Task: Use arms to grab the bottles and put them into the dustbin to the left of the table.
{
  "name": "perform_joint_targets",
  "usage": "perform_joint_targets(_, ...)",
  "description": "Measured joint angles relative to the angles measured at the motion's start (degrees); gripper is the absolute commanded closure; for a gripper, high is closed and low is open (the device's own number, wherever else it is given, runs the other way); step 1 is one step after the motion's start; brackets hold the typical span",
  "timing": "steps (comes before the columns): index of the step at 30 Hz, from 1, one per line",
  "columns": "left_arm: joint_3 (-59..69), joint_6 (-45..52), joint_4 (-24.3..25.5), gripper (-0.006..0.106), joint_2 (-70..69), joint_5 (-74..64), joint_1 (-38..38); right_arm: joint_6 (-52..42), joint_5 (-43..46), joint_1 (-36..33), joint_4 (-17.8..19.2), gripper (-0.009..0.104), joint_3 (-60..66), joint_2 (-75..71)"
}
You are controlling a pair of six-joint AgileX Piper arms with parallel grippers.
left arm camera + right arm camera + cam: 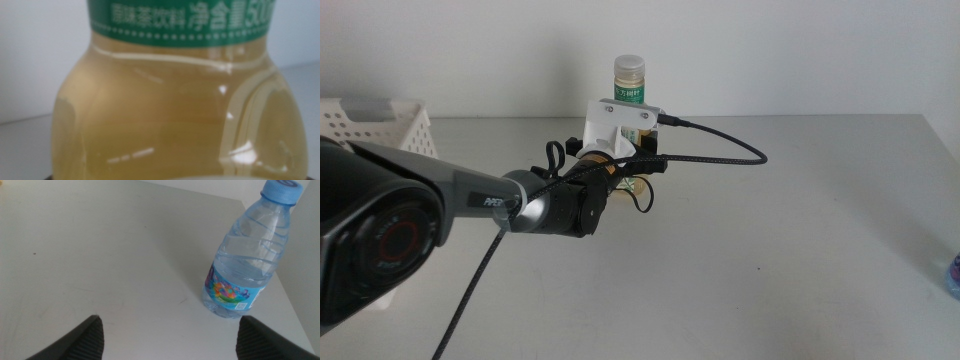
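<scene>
Basically left end effector (620,172) was right up against the tea bottle (175,115), grip state unclear; right end effector (167,340) sat open near the water bottle (247,255). Should clamp mid-body, lift straight.

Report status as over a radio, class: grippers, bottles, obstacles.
Left gripper at pale-yellow tea bottle, grip unconfirmed. Right gripper open, waiting near clear blue-capped water bottle. White perforated dustbin far left. No obstacles seen.
</scene>
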State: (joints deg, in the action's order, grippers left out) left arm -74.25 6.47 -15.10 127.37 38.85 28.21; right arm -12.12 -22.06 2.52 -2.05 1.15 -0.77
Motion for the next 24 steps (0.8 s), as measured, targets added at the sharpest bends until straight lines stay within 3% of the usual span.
perform_joint_targets(14,6.02,3.93,0.3,0.102,-29.48,-39.41,-0.44,0.0,0.0,0.0,0.0,0.027,0.0,0.0)
perform_joint_targets(24,4.86,2.94,-5.87,0.102,-42.53,-69.25,-6.92,0.0,0.0,0.0,0.0,0.027,0.0,0.0)
